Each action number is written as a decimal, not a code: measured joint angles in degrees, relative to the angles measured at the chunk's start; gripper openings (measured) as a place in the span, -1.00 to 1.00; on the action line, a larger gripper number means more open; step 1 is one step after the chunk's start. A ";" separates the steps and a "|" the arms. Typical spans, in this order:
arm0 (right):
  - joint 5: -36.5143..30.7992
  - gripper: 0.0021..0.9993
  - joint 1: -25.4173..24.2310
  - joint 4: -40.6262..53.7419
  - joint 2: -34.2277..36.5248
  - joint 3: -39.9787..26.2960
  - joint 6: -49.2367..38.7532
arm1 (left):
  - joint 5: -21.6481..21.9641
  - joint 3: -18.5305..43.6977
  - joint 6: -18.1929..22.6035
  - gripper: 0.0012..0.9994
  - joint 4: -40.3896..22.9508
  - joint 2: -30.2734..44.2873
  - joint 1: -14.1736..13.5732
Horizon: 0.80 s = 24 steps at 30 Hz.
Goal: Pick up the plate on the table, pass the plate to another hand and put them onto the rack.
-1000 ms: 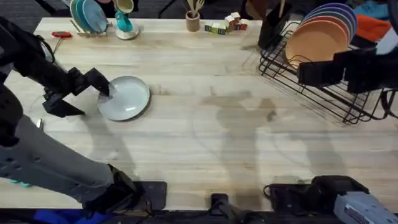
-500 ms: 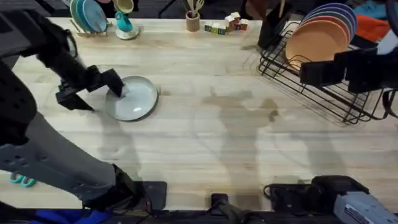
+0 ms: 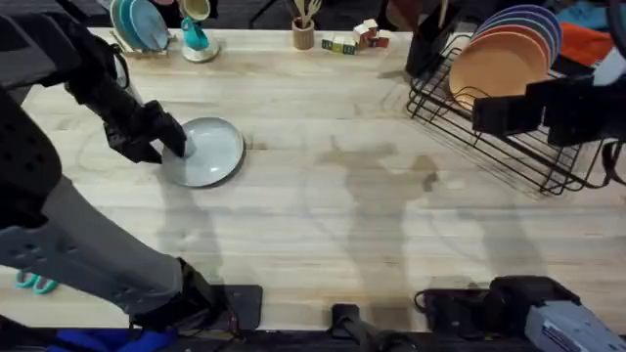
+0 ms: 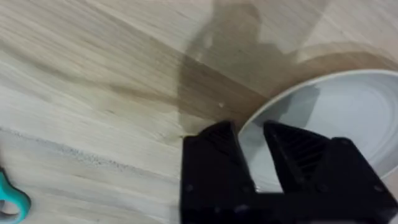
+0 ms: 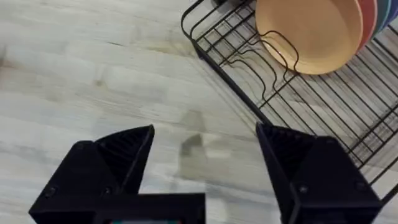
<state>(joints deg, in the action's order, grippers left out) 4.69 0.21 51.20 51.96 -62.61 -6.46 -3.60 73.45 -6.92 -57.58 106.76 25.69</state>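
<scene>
My black left gripper [image 4: 252, 140] was closing on just the rim of the round shiny white-grey plate [image 3: 207, 152], so it could slip out.

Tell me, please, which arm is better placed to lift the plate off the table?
The left. Its gripper already straddles the rim of the plate, one finger either side, at the table's left. The right gripper hangs open by the rack, far from the plate.
</scene>
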 joint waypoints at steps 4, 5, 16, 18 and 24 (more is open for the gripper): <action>0.00 0.99 -0.02 0.00 0.00 0.00 0.00 | -0.02 0.00 0.04 -0.64 -0.20 -0.26 0.38; 0.00 0.99 -0.01 0.00 0.00 0.00 0.00 | -0.09 0.06 0.04 -0.67 -0.40 -0.26 0.48; 0.00 0.99 0.00 -0.04 0.00 0.00 0.00 | -0.92 6.71 0.04 -0.91 -7.61 -0.26 0.42; 0.00 0.99 0.00 -0.34 0.00 0.00 0.00 | -0.89 8.28 0.04 -0.92 -8.96 -0.26 0.42; 0.00 0.99 -0.01 -1.73 0.00 0.00 -0.02 | -0.36 13.07 0.00 -0.91 -12.96 -0.24 0.42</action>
<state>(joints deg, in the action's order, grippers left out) 4.69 0.20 49.47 51.96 -62.61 -6.47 -3.96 86.52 -6.92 -70.55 106.52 26.11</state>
